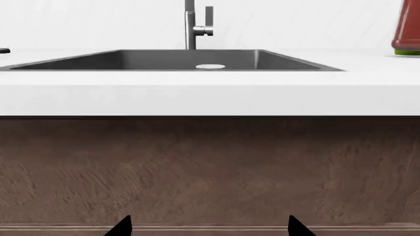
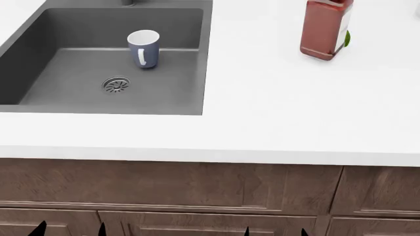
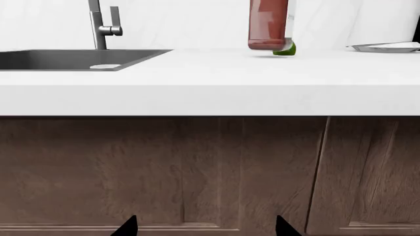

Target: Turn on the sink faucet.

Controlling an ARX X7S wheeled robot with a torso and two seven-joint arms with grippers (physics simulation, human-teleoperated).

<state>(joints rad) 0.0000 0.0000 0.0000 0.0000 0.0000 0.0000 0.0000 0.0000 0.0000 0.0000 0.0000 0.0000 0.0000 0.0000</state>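
The sink faucet [image 1: 191, 30], a brushed grey metal column with a flat side lever [image 1: 208, 18], stands behind the sink [image 1: 164, 60]; it also shows in the right wrist view [image 3: 98, 29]. In the head view only the faucet's base [image 2: 127, 2] shows at the top edge above the dark grey sink [image 2: 39, 54] with its round drain [image 2: 116, 84]. My left gripper [image 1: 207, 227] is open and empty, low in front of the cabinet, far below the counter. My right gripper [image 3: 204, 227] is open and empty, equally low. Both show as black tips in the head view [image 2: 71, 229] [image 2: 274, 231].
A blue-grey mug [image 2: 143, 48] stands in the sink. A red bottle [image 2: 324, 28] with a green thing behind it stands on the white counter [image 2: 276, 113]. A metal plate [image 3: 387, 47] lies at the far right. Brown cabinet doors [image 2: 196, 187] face the grippers.
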